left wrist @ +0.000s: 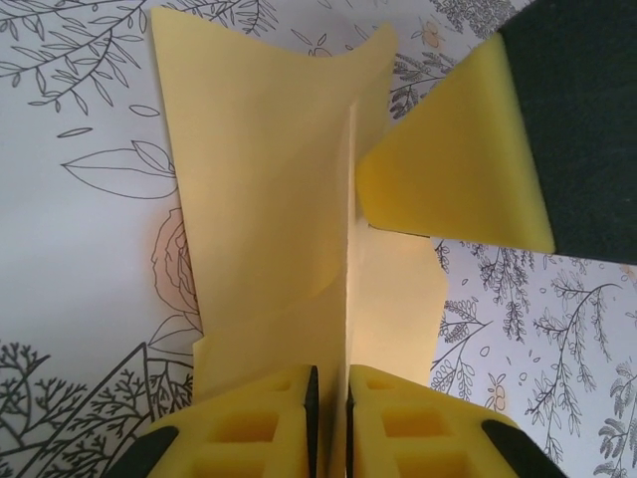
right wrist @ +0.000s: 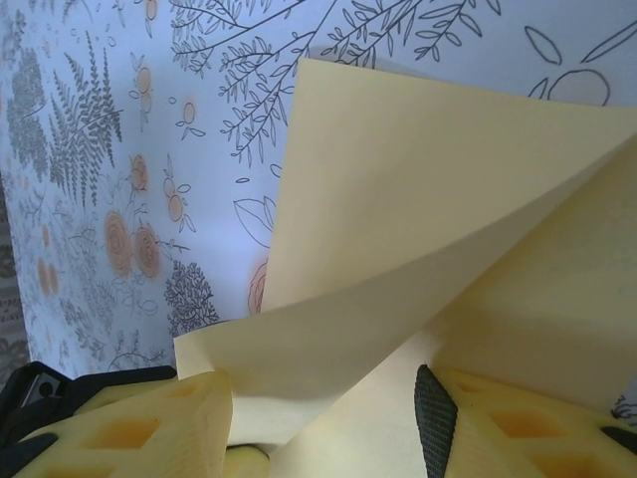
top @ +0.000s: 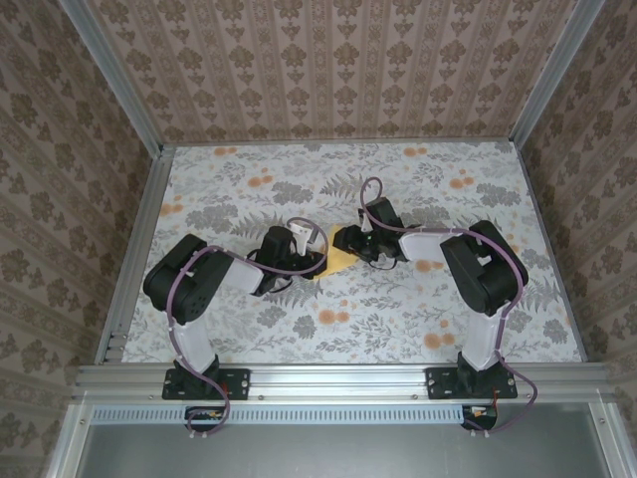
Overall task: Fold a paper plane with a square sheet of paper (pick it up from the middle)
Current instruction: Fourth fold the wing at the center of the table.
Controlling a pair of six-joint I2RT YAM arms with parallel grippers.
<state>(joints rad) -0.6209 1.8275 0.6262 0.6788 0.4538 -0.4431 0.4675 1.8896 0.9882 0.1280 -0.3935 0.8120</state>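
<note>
**Top view:** the square sheet of paper (top: 343,257), partly folded, sits mid-bench (top: 418,319) between the left tool (top: 318,244) and the right tool (top: 360,244).

**Left wrist view:** the left tool (left wrist: 328,383) pinches the sheet (left wrist: 259,179) along its centre crease. A weak pinch could let the fold spring apart.

**Right wrist view:** the right tool (right wrist: 323,408) stands spread around a raised flap (right wrist: 418,199). Closing off-line would likely skew or crumple it.

Elbows out, wrists facing, left tool (left wrist: 328,386) pinched on the square sheet of paper (left wrist: 259,179), right tool (right wrist: 323,398) spread apart
</note>
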